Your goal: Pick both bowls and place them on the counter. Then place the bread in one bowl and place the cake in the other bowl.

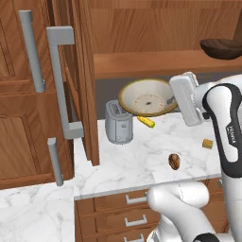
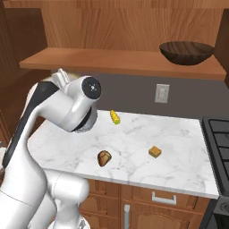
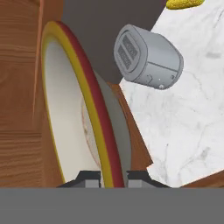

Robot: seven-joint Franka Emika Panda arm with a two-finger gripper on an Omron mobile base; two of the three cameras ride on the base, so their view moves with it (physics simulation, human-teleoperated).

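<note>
The beige bowl (image 1: 146, 97) hangs tilted on edge above the back of the counter (image 1: 137, 160), under the wooden shelf. My gripper (image 1: 171, 100) is shut on its right rim. In the hand view the red and yellow rim (image 3: 94, 113) runs straight between the fingertips of the gripper (image 3: 113, 178). The dark wood bowl (image 1: 222, 48) (image 2: 186, 51) stands on the shelf at the right. The bread (image 1: 174, 161) (image 2: 104, 158) lies near the counter's front edge. The cake (image 1: 207, 143) (image 2: 155, 151) sits to its right.
A grey toaster (image 1: 118, 123) (image 3: 146, 59) stands just left of and below the held bowl. A yellow cylinder (image 1: 146, 121) (image 2: 115, 117) lies beneath it. A tall cabinet door with metal handles (image 1: 59, 85) stands open at the left. A stove (image 2: 219, 129) borders the counter on the right.
</note>
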